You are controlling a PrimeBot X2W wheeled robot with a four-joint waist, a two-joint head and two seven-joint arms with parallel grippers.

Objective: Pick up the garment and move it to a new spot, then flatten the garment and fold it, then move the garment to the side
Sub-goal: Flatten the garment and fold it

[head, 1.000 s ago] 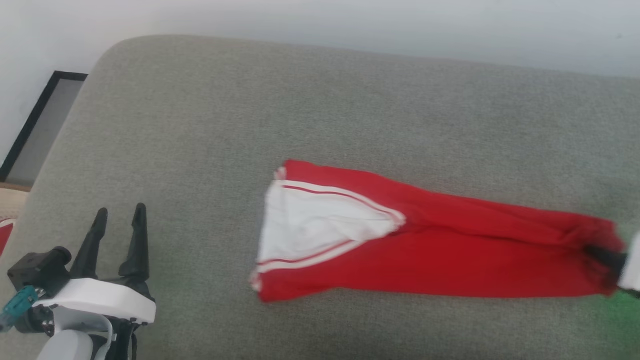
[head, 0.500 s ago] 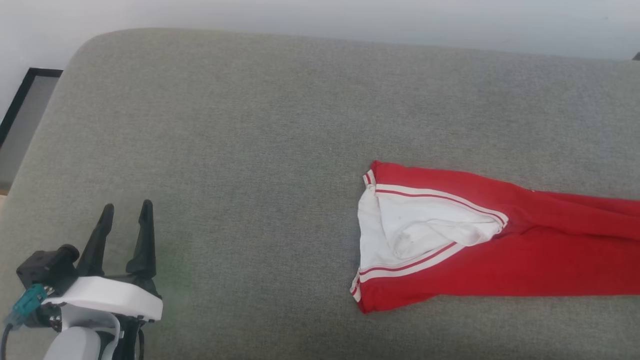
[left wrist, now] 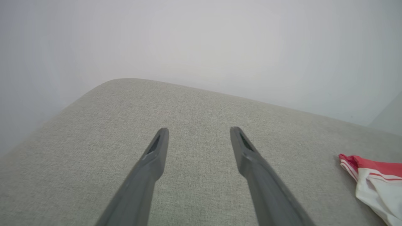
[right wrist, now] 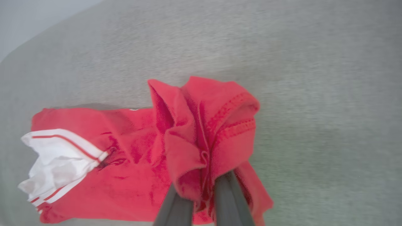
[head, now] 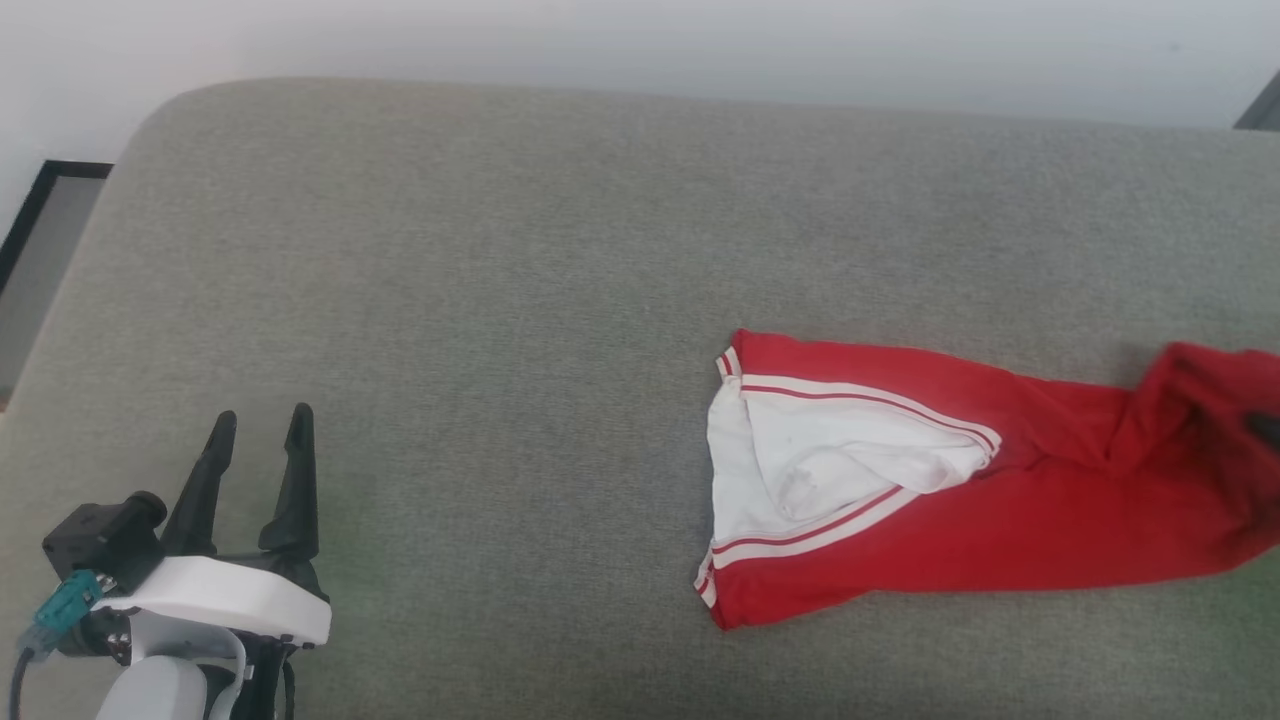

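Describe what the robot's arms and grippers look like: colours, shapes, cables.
The left gripper has two long, tapering black fingers on a white housing, with a black camera block, a teal connector with a dark cable, and a pale grey forearm. The right gripper has matching dark grey fingers.

Item one: a grey woven upholstered pad (head: 480, 280) is lying flat, its far-left corner rounding off and its surface running out past the near and right edges. Item two: a pale, plain wall (head: 640, 40) is standing just behind the pad's far edge. Item three: a black-framed grey panel (head: 45, 225) is showing at the far left, beside the pad's left edge and partly cut off. Item four: a dark grey slanted strip (head: 1262, 108) is showing at the far right against the wall; its identity cannot be told.
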